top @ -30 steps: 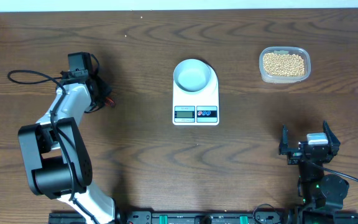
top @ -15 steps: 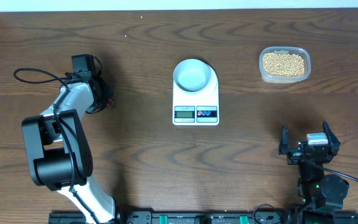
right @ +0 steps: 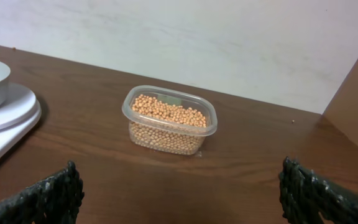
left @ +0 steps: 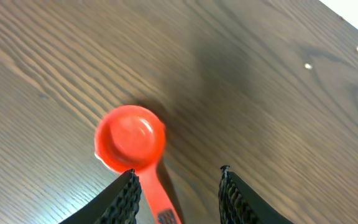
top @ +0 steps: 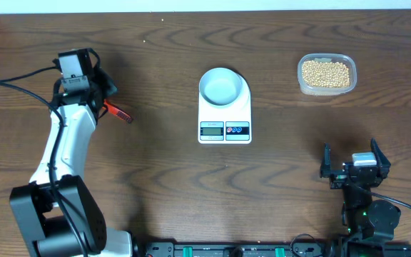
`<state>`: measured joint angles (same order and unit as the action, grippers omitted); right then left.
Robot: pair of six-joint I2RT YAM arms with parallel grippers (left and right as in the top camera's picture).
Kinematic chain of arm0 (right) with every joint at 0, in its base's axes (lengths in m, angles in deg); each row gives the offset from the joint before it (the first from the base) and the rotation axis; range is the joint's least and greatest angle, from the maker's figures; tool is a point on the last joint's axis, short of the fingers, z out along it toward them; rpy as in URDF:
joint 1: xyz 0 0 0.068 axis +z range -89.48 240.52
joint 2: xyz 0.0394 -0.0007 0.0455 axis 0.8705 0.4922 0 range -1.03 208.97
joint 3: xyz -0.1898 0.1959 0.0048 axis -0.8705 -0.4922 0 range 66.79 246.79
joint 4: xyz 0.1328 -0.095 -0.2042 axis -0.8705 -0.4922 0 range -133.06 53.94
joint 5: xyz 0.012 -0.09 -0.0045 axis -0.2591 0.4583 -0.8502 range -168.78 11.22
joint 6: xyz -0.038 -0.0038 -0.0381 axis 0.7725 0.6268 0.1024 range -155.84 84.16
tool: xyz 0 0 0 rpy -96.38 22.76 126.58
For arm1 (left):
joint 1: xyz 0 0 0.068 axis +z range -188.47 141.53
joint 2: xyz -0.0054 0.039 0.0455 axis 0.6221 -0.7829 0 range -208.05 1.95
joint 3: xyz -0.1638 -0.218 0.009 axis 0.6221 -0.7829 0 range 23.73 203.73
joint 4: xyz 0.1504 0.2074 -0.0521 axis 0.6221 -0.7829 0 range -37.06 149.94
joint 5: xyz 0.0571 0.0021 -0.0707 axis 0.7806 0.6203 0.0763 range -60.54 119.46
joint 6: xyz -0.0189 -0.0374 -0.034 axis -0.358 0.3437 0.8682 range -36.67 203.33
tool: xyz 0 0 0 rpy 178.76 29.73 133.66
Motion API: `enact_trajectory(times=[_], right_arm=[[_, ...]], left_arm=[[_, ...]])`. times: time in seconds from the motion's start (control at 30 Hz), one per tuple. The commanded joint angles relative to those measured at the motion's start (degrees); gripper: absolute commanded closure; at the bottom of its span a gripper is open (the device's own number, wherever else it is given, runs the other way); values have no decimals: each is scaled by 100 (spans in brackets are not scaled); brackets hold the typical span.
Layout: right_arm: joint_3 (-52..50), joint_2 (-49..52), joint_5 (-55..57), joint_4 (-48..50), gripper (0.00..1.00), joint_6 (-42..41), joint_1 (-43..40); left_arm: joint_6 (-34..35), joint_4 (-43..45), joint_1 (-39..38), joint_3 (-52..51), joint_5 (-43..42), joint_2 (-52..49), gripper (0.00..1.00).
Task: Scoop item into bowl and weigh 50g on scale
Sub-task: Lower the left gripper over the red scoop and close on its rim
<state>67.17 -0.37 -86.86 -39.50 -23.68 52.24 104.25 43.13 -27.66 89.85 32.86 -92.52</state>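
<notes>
Left gripper [left: 177,173] half-open well above red scoop [left: 131,138] (not clamped); right gripper [right: 179,163] wide, empty.

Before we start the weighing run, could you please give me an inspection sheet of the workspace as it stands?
Surface: dark wood-grain table, no spills seen.
Job's things: bowl looks empty, on the scale; beans in a clear tub; red scoop lying on the table.
Clutter: a few pale specks.
Grippers: left gripper open, fingers well above the scoop; right gripper open wide, empty.
Cables: black cable looping off the left arm.
Surroundings: white wall behind the table.
</notes>
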Motion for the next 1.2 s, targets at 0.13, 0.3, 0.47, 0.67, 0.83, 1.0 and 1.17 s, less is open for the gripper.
enact_trajectory(times=[0.13, 0.3, 0.47, 0.67, 0.83, 1.0, 1.17], right_arm=[[-7, -35, 2, -24, 1, 13, 44], [-7, -35, 2, -24, 1, 13, 44], [-7, -35, 2, -26, 1, 13, 44], [-7, -35, 2, -26, 1, 13, 44], [-7, -35, 2, -24, 1, 13, 44], [-7, -35, 2, -26, 1, 13, 44], [-7, -35, 2, -26, 1, 13, 44]], left_arm=[[-120, 103, 883, 50, -76, -680, 56], [-122, 37, 1071, 48, -450, -914, 56], [-122, -59, 975, 48, -452, -1161, 56], [-118, -79, 962, 48, -457, -1449, 59], [-111, -39, 957, 48, -476, -1593, 63], [-94, 37, 957, 48, -472, -1801, 65], [7, 269, 957, 48, -474, -1829, 65]])
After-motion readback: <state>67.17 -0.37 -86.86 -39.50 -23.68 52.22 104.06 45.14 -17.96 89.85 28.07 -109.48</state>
